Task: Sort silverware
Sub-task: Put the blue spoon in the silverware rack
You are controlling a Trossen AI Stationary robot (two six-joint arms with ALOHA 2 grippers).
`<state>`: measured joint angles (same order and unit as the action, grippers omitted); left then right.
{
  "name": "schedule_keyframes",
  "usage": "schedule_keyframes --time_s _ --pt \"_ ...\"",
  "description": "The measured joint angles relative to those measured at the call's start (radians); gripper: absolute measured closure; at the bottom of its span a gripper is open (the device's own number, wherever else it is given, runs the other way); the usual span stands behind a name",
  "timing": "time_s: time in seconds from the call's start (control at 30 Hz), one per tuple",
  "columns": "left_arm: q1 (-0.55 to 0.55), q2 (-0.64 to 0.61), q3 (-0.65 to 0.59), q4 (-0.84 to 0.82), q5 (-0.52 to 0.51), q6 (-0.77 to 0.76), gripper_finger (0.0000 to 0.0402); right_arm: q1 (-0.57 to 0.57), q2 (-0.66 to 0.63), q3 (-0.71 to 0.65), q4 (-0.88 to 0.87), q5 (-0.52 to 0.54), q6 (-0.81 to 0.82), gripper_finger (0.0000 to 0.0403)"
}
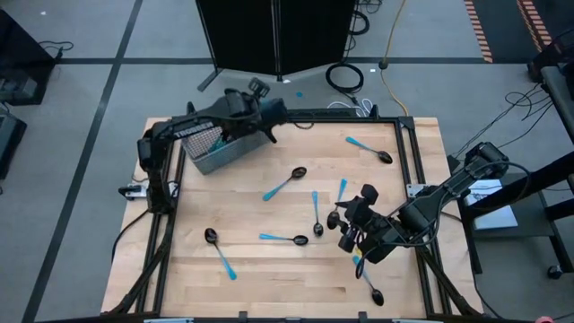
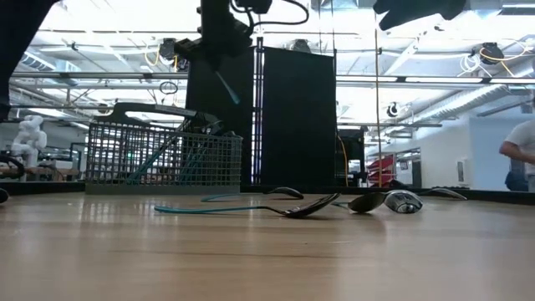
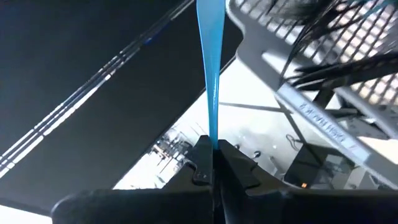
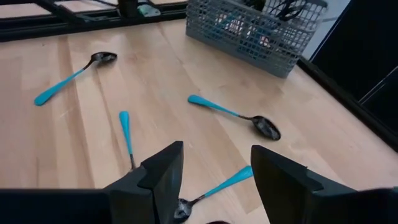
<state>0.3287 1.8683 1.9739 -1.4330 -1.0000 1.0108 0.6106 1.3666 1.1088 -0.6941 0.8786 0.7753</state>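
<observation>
My left gripper [image 3: 212, 149] is shut on one piece of silverware, whose slim light-blue handle [image 3: 210, 68] sticks out past the fingertips; its head is hidden. It hangs in the air by the grey wire-mesh basket [image 1: 218, 149] at the table's far left [image 2: 163, 155]. My right gripper [image 1: 352, 229] hovers open over the right half of the table, above a blue-handled piece [image 4: 227, 182]. More blue-handled spoons lie flat on the wood [image 1: 285, 183], [image 1: 284, 239], [image 1: 220, 251]. My left gripper pinches the light-blue handle [image 3: 212, 138] between its two fingers, with the handle running on along the line of the fingers. The fingers hide the rest of the piece. In the low view the handle [image 2: 227, 88] slants down below the gripper, clear of table and basket.
Other pieces lie at the far right [image 1: 369, 149], near the right gripper [image 1: 316, 213], [image 1: 342, 189], and by the near edge [image 1: 369, 283]. A black frame rail [image 1: 408, 152] borders the wooden top. A dark cabinet [image 1: 269, 36] stands beyond the far edge.
</observation>
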Motion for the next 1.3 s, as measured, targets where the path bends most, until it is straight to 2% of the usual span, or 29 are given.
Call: schedule_keyframes --time_s 0.27,0.37,0.43,0.6,0.9,1.07,1.2,1.3 --pt "0.070 0.009 0.000 0.115 0.000 0.168 0.0400 -0.003 0.000 0.000 -0.034 0.043 0.001 0.0220" --pt "0.092 0.032 -0.001 0.118 0.061 0.199 0.0400 -0.003 0.000 0.000 -0.056 0.078 0.003 0.0220" --pt "0.107 0.049 -0.001 0.112 0.062 0.226 0.0400 -0.003 0.000 0.000 -0.075 0.094 0.016 0.0220" --pt "0.130 0.087 -0.002 0.106 0.051 0.254 0.0400 -0.003 0.000 -0.001 -0.130 0.098 0.072 0.0220" --pt "0.127 0.147 -0.002 0.081 0.127 0.296 0.0400 -0.002 0.000 -0.001 -0.223 0.092 0.209 0.0220" --pt "0.122 0.191 -0.002 0.065 0.163 0.335 0.0400 -0.002 0.000 -0.001 -0.225 0.092 0.220 0.0220" --pt "0.126 0.222 -0.002 0.093 0.161 0.326 0.0398 -0.002 0.000 -0.001 -0.225 0.091 0.231 0.0220" --pt "0.134 0.227 -0.001 0.104 0.164 0.264 0.0381 -0.002 0.000 -0.001 -0.225 0.089 0.231 0.0220"
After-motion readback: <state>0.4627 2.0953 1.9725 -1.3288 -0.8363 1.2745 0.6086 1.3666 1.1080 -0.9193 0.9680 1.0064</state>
